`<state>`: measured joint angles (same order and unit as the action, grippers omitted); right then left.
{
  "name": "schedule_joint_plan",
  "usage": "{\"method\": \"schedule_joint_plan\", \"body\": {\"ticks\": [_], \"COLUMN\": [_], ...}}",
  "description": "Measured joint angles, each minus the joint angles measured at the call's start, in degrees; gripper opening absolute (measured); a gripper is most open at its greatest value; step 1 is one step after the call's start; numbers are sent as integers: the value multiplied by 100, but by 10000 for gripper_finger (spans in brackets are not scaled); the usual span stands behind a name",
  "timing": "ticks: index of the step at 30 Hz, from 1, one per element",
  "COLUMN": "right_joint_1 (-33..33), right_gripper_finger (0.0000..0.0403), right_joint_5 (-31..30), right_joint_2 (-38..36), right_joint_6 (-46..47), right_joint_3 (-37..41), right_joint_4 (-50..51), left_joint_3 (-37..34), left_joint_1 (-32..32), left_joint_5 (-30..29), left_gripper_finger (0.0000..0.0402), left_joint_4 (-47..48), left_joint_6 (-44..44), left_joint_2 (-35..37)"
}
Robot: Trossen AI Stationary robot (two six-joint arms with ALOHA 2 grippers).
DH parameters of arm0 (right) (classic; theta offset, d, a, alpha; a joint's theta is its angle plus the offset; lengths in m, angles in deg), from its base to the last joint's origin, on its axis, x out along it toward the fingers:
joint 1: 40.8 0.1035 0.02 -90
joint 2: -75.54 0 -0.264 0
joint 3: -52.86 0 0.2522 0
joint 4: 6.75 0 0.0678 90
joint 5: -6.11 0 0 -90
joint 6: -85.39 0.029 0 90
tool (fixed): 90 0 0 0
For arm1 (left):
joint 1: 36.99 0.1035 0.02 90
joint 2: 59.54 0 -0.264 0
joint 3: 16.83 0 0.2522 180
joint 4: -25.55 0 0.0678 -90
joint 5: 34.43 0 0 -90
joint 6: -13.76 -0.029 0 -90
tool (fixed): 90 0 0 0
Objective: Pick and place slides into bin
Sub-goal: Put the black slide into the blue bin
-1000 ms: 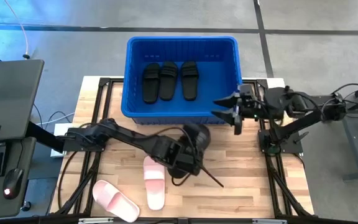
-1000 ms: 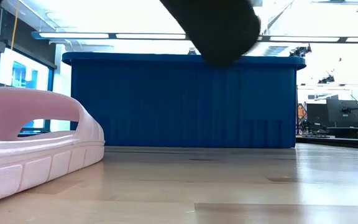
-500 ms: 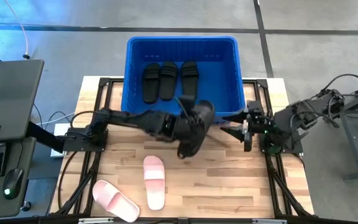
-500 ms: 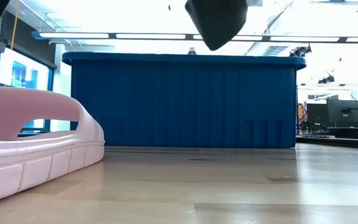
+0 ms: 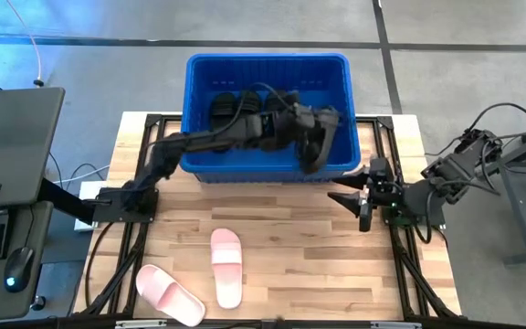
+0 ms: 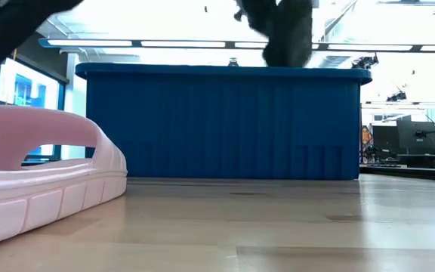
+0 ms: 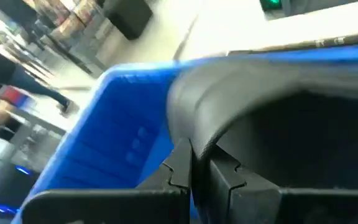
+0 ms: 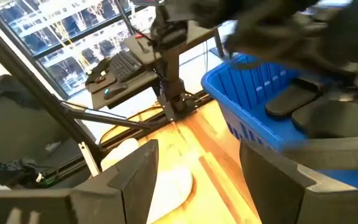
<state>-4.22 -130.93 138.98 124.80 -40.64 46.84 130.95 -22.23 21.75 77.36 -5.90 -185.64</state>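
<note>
My left gripper (image 5: 301, 125) reaches over the blue bin (image 5: 268, 66) and is shut on a black slide (image 5: 325, 142) held over the bin's right part. In the low view the slide (image 6: 282, 30) hangs above the bin's rim (image 6: 225, 72). Three more black slides (image 5: 245, 114) lie on the bin's floor, partly behind the arm. Two light pink slides (image 5: 226, 265) (image 5: 167, 292) lie soles down on the table's near left. My right gripper (image 5: 359, 196) is open and empty by the table's right edge, in front of the bin's near right corner. My left gripper pinches the black slide between its two fingers (image 7: 180, 168) at the edge where the arched strap (image 7: 185, 106) comes down to the sole. The slide is lifted clear and hangs tilted below the gripper, above the bin.
A desk with a keyboard and mouse (image 5: 7, 219) stands left of the table. The bin fills the table's far middle. Bare wood (image 5: 318, 265) lies between the pink slides and the right arm's base (image 5: 418, 215).
My left gripper has risen and swung from above the table's middle toward the far edge, carrying the black slide from beside the pink slide to over the bin's right part. My right gripper has drawn back from the bin's near right corner toward the near edge.
</note>
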Motion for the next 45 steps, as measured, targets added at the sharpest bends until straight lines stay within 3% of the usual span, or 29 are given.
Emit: {"method": "schedule_joint_plan", "body": {"ticks": [10, 15, 22, 28, 33, 45], "right_joint_1": [354, 385, 358, 358, 358, 358], "right_gripper_finger": [215, 215, 215, 215, 215, 215], "right_joint_5": [-106, -162, -206, -205, -43, 258], "right_joint_2": [164, 303, 382, 374, 374, 374], "right_joint_6": [519, 516, 519, 561, 576, 563], "right_joint_3": [-2, -2, -2, -2, -1, -2], "right_joint_4": [267, 446, 733, 769, 778, 827], "left_joint_3": [10, 12, 35, 15, 28, 20], "left_joint_1": [1094, 1437, 1571, 1605, 1627, 1696], "left_joint_5": [340, 498, 734, 1156, 1180, 1393], "left_gripper_finger": [9, 9, 10, 19, 58, 203], "left_joint_4": [-1315, -1506, -2021, -1792, -1886, -2093], "left_joint_6": [249, 560, 559, 110, 48, 85], "left_joint_2": [-986, -1222, -1601, -1968, -2103, -2147]}}
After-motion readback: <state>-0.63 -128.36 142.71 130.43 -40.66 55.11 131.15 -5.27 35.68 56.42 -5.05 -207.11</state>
